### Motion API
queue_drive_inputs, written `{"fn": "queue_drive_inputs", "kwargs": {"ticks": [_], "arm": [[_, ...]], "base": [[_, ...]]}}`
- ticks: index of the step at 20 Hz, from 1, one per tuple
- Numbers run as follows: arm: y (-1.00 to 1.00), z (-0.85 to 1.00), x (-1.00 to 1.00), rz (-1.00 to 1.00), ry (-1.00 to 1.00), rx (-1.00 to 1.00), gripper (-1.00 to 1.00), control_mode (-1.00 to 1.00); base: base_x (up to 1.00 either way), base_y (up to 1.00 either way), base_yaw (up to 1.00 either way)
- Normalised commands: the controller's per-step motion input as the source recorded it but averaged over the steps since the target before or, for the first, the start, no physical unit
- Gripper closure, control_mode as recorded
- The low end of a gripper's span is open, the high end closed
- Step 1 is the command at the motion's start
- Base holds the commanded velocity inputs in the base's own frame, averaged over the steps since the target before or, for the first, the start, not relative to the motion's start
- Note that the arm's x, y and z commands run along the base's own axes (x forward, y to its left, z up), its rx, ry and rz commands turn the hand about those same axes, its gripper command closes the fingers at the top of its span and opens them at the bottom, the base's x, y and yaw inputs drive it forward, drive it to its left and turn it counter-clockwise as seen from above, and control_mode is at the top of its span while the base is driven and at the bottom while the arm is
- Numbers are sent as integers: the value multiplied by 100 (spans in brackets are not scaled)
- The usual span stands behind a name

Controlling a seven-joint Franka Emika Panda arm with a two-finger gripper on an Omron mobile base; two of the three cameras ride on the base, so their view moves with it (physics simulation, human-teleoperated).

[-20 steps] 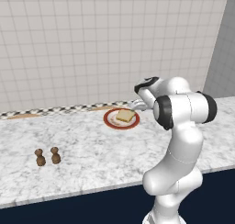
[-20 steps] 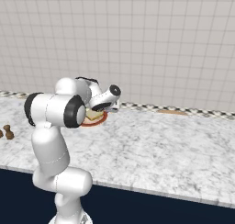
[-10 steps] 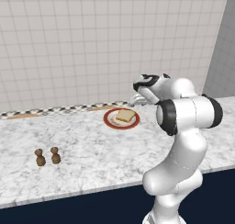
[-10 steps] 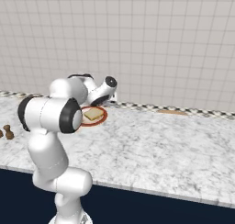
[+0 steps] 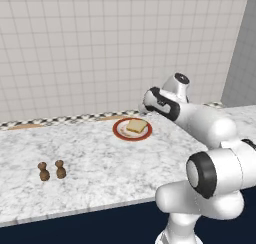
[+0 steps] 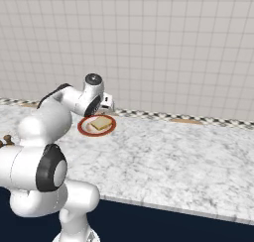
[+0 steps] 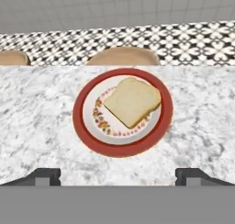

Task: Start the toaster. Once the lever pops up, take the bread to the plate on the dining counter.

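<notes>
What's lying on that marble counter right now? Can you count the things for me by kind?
Round plates with a red rim and white centre: 1
Square tan bread slices, resting on that plate: 1
Small brown shakers, standing side by side: 2
Total: 4 things on the grey-white speckled marble counter

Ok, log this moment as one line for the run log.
bread: lying on plate | plate: on dining counter | gripper: open, empty, above counter short of plate | two small brown shakers: off to the left
</notes>
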Motion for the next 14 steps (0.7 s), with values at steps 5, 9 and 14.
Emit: {"fn": "queue_drive_inputs", "kwargs": {"ticks": [5, 9, 14], "arm": [[0, 25, -100, -27, -3, 0, -100, -100], [0, 33, -100, -24, -8, 0, -100, -100], [0, 34, -100, -19, -21, 0, -100, -100]], "base": [[0, 0, 0], [0, 0, 0], [0, 0, 0]]}}
